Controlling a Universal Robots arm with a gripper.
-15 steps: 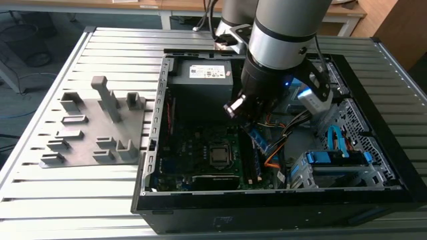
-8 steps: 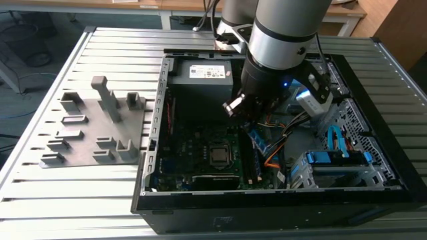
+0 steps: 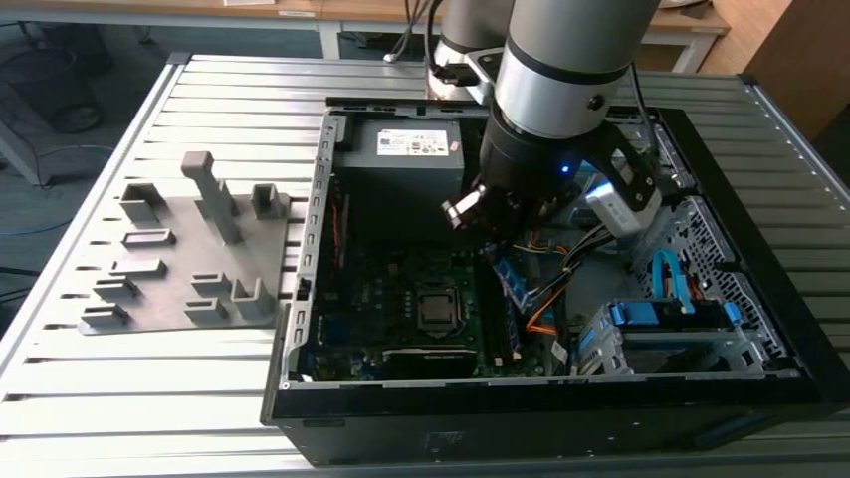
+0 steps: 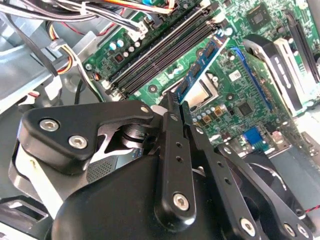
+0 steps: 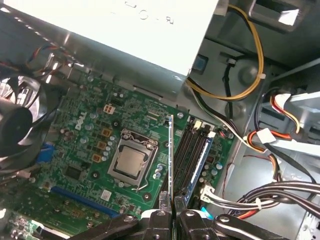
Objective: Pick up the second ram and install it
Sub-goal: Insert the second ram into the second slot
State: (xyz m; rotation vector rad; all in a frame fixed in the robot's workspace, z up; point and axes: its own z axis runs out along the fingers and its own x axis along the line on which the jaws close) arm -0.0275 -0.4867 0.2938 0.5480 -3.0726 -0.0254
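First wrist view shows my gripper (image 5: 171, 215) pinching the second ram (image 5: 171, 150) tight, over the board, near the black slots (image 5: 188, 150) but not in one. If it leans, it could miss the slot and bend.

- Rested on a pale, slatted metal table (image 3: 159, 398).
- Backed by wooden desks (image 3: 159, 8) on white legs beyond its far edge.
- Bordered by dark blue-grey floor (image 3: 40, 189) past its edge at the exterior view's left.
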